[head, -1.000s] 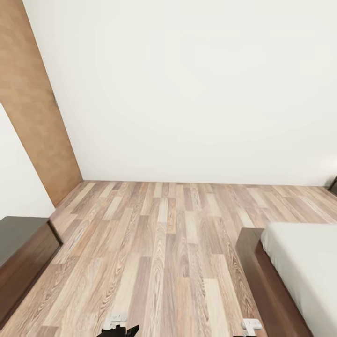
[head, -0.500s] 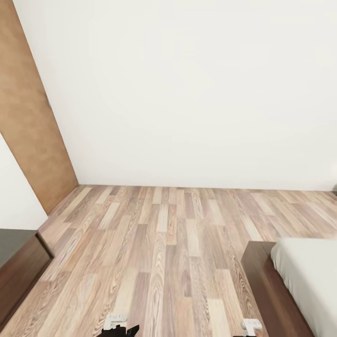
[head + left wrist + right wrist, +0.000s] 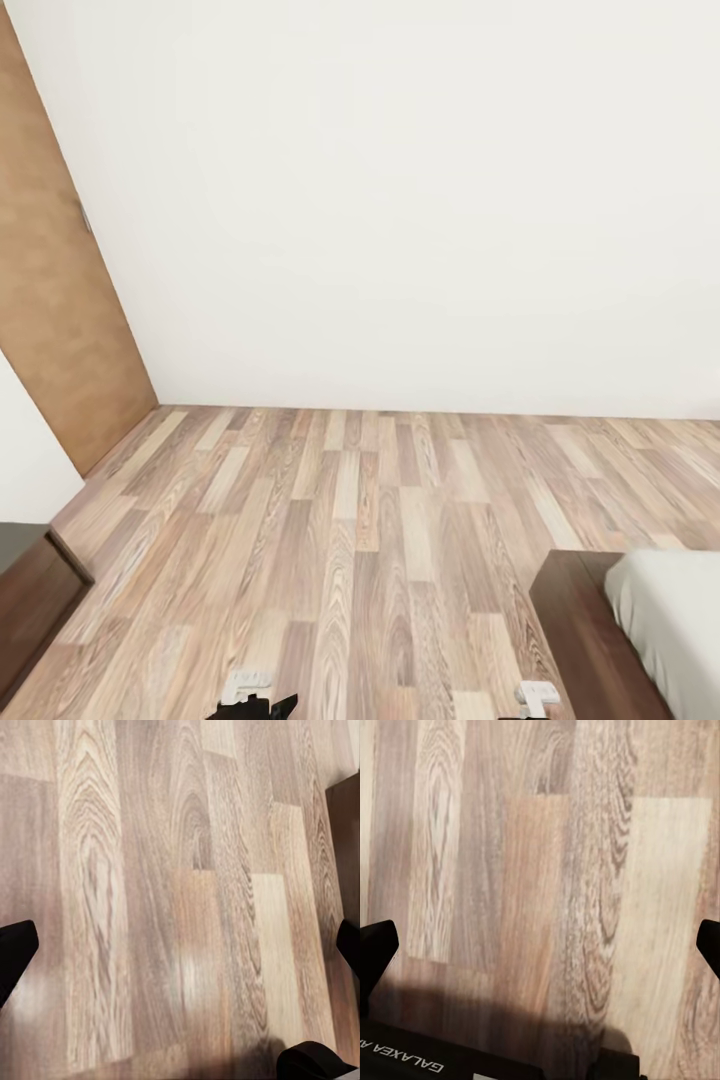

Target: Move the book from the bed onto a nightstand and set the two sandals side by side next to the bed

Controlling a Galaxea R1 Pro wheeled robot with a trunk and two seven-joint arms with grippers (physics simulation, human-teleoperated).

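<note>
A corner of the bed (image 3: 662,625) shows at the lower right of the head view, an off-white mattress on a dark brown frame (image 3: 575,635). The book, the sandals and the nightstand are out of view. My left gripper (image 3: 181,949) is open over bare wood-plank floor (image 3: 165,870), its black fingertips (image 3: 15,954) far apart with nothing between them. My right gripper (image 3: 541,949) is open in the same way above the floor (image 3: 547,855), fingertips (image 3: 375,952) at both sides of its view.
A white wall (image 3: 400,200) stands ahead, and a tan wooden door (image 3: 60,330) is at the left. The end of a low dark-wood bench (image 3: 30,600) sits at the lower left. Plank floor (image 3: 350,520) spreads between bench and bed.
The whole head view has shifted, so the camera has moved: the bed corner and the bench now sit lower and nearer the picture's edges, and the wall takes up more. Both grippers stay open.
</note>
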